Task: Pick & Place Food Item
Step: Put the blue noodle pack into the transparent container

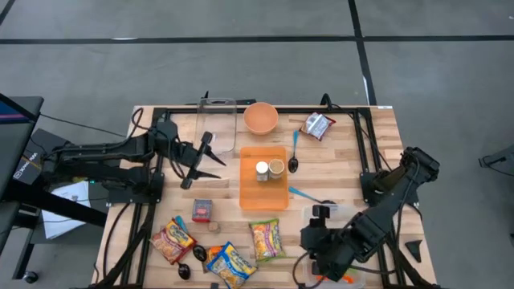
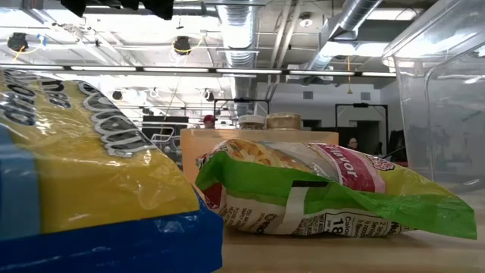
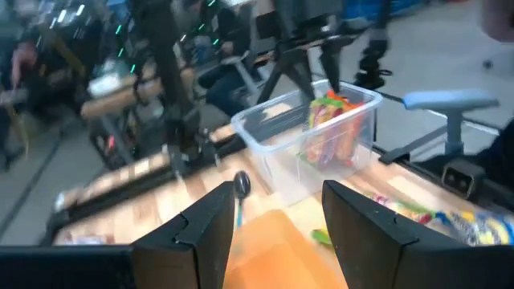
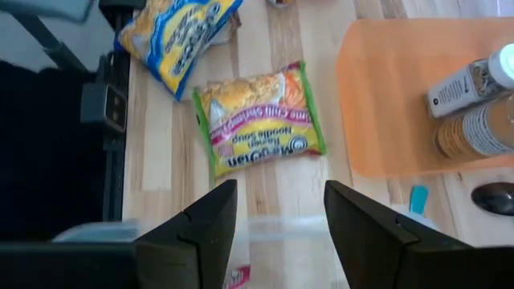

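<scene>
The right gripper (image 1: 321, 245) is hovering over the near right part of the table (image 1: 337, 152), its fingers (image 4: 205, 221) spread open and holding nothing. From its wrist view, the green-edged noodle soup packet (image 4: 259, 128) is lying flat on the wood just ahead of the open fingers, with nothing between them. In the high view that packet (image 1: 266, 238) is sitting left of the right gripper, near the front edge, its long axis running roughly near-to-far with a slight tilt. So the fingers would probably need to close across its shorter width.

The left gripper (image 1: 199, 160) is hanging over the left-centre of the table, also open and empty, pointing rightward toward the orange cutting board (image 1: 263, 193). It is well apart from the noodle packet, so the right arm is the nearer one and likely the one to take it.

A yellow snack bag (image 1: 229, 263) is lying just beside the packet on its left. A clear plastic container (image 1: 333, 217) is sitting at the near right, close by the right gripper, and looks a likely place for the food.
</scene>
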`<action>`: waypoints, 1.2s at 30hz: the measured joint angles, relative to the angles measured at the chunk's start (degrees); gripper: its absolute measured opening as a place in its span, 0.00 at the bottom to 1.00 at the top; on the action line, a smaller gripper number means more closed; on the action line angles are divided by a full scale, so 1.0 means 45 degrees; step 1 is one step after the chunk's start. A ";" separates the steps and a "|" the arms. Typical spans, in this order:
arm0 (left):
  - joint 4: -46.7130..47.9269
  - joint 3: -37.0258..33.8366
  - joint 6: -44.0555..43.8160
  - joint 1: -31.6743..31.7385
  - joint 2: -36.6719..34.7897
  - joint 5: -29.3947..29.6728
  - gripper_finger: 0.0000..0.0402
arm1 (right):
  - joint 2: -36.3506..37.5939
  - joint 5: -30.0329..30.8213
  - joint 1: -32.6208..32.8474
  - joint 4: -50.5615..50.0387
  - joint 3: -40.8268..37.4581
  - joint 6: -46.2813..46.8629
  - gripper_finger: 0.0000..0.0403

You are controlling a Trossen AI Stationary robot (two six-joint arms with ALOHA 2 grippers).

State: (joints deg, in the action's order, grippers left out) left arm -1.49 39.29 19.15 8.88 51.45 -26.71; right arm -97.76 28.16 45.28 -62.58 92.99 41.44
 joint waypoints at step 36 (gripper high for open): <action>-0.2093 0.0000 -1.4277 -0.8096 0.8516 0.3441 0.50 | 0.1095 0.0030 0.0437 -0.2109 0.0000 -0.2678 0.46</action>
State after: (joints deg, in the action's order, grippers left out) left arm -10.90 39.29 -45.09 -27.55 89.78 -11.22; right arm -92.84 28.30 47.24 -72.07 92.99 29.39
